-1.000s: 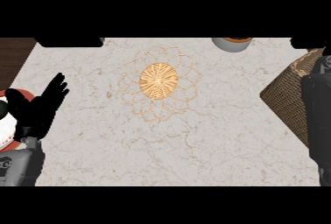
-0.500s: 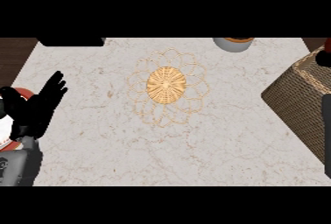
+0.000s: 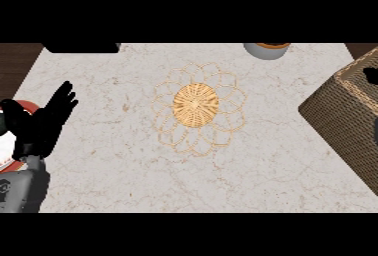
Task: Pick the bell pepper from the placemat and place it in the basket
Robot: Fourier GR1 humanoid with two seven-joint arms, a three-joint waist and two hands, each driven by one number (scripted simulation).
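1. Now the right arm has left view; only a dark speck shows over the basket (image 3: pixel 347 117), the right hand's fingers unreadable.
2. Meanwhile the placemat (image 3: pixel 196 104) lies bare; the bell pepper is unseen, likely delivered.
3. Left hand (image 3: pixel 46 125) rests, fingers straight, empty.

The table (image 3: pixel 258 165) has a pale marble top with faint brown veins. At its far edge, right of centre, stands a grey pot (image 3: pixel 266 50) with an orange-brown inside, cut off by the view's top. A black block (image 3: pixel 81 47) lies at the far left corner. Dark wood floor (image 3: pixel 16 65) shows beyond the table's left edge.
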